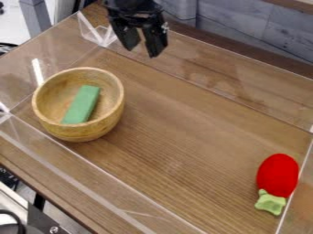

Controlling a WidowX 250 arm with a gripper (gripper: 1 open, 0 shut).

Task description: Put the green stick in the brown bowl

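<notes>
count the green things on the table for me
2: the flat light-green rectangular stick lies inside the round light-brown wooden bowl at left, and the small pale-green stem sits under the red strawberry-like toy at lower right. None look hidden.

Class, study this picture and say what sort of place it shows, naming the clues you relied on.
Probably a robot test bench: a wooden tabletop walled by clear plastic panels, a black gripper hanging above, and toy props, namely a green stick in a brown bowl and a red strawberry toy.

Soft even light, slight blur
</notes>
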